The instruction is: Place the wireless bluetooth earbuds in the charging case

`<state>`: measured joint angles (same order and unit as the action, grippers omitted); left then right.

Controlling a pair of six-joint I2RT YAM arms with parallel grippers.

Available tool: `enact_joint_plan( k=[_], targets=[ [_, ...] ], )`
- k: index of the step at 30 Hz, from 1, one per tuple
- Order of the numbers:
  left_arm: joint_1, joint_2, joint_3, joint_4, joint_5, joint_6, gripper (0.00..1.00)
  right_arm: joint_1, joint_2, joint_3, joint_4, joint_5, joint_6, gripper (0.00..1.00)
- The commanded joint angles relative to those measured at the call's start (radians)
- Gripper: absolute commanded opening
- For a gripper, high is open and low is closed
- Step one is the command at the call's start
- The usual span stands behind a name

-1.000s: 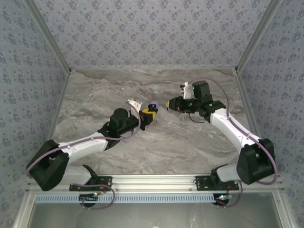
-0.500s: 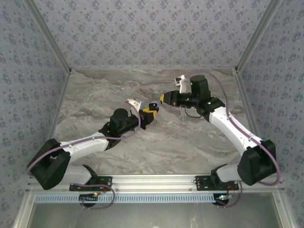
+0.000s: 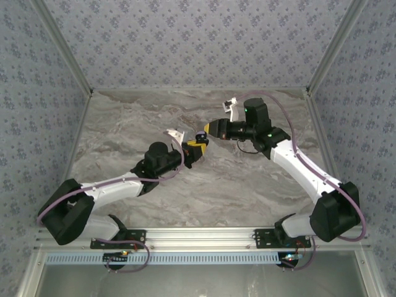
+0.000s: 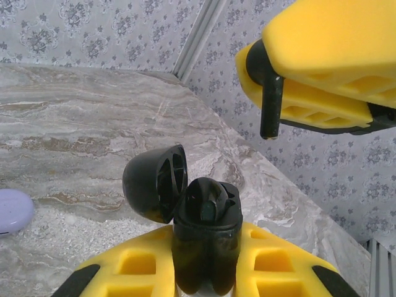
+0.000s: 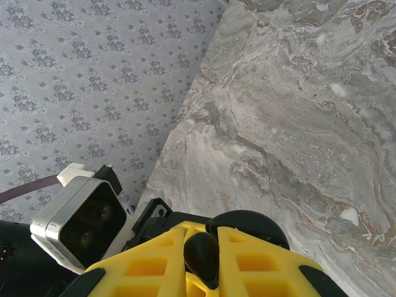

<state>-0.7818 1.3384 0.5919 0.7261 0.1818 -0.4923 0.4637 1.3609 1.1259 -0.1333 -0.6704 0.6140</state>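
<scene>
- We see the left gripper [image 4: 207,266] closed tight on the black case [image 4: 207,216], with its lid [image 4: 154,185] flipped open.
- The right gripper [image 5: 201,240] pinches a black earbud [image 4: 270,108], near the case and above it, not touching.
- We should line the stem up over its socket, lower straight and release once seated.

Grey-veined marble surface [image 3: 235,192], blue-grey floral wallpaper walls [image 3: 185,43] enclose it on three sides, aluminium rail [image 3: 204,236] along near edge, metal posts [image 3: 62,46] at both back corners.

I see the lilac object [image 4: 11,210] cropped at the left edge, the case [image 4: 207,207] base buried in my left tool [image 4: 204,263], and most of the earbud [image 5: 201,252] in my right tool [image 5: 202,266].
</scene>
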Motion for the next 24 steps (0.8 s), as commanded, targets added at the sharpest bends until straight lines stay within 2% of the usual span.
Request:
enact_joint_plan(
  k=[1,24],
  targets=[
    [-0.007,0.003,0.023,0.072,-0.018,-0.018,0.16,0.007,-0.007,0.035,0.019,-0.012,0.008,0.18],
    [-0.007,0.005,0.022,0.135,0.005,-0.013,0.17,0.013,0.015,0.045,0.004,-0.010,0.008,0.19]
  ],
)
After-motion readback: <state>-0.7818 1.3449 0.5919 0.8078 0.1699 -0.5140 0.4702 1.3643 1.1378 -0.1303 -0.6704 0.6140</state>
